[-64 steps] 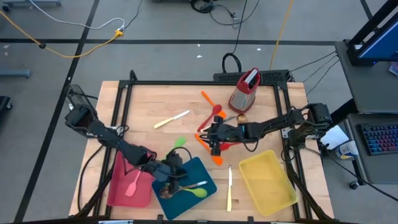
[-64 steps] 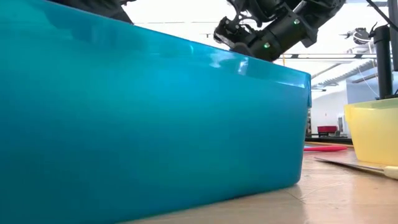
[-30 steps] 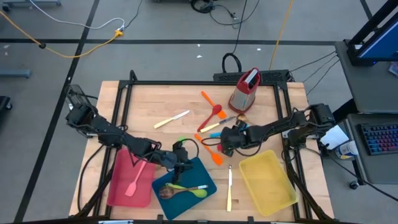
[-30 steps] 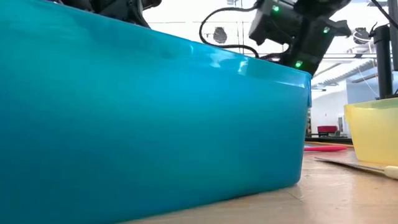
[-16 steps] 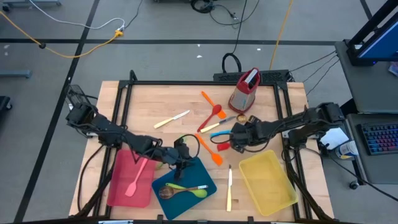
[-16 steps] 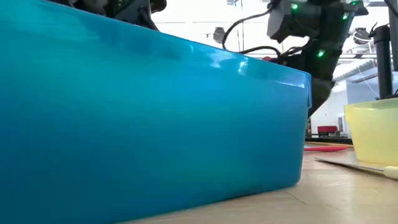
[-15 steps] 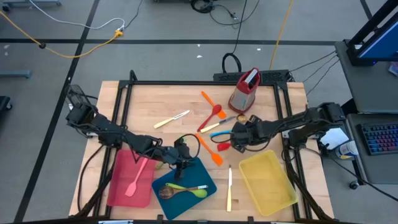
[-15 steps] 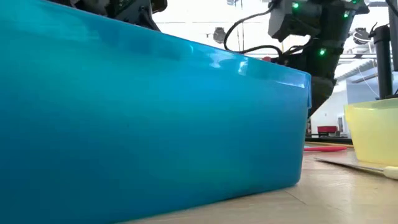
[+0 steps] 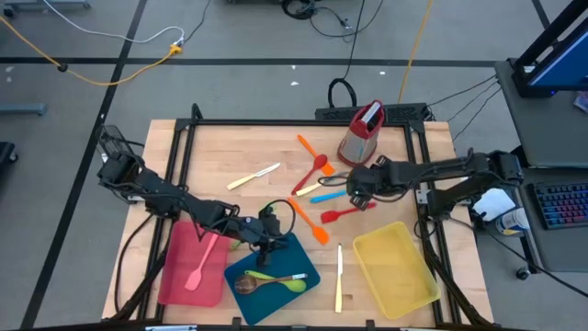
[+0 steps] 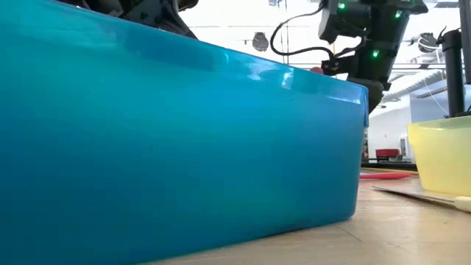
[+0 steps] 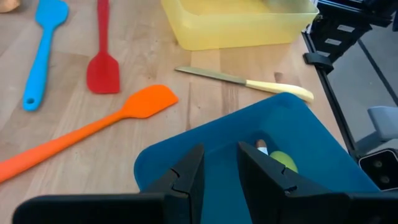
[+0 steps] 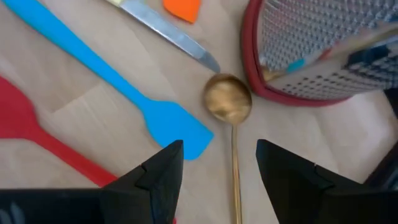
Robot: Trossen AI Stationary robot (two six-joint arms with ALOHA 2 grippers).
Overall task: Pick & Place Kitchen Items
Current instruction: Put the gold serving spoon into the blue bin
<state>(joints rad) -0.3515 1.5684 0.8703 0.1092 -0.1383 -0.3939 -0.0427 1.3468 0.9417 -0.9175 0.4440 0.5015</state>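
Kitchen items are scattered mid-table: a blue spatula (image 12: 118,87), a red spatula (image 11: 102,53), an orange spatula (image 11: 93,127), a brown spoon (image 12: 229,102) just beside the grater (image 12: 323,43). The right gripper (image 12: 217,155) is held over the spoon, fingers apart, empty. The left gripper (image 11: 217,165) is held over the blue tray (image 9: 294,253), fingers apart, empty.

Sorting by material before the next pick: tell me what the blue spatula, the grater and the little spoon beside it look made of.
Blue spatula: matte and uniform in colour, probably silicone or soft plastic. Grater: perforated, shiny grey walls, likely steel, with a red rim that looks plastic. Spoon: golden-brown bowl with a dull sheen and a thin handle, possibly brass-toned metal; the look leaves it open.
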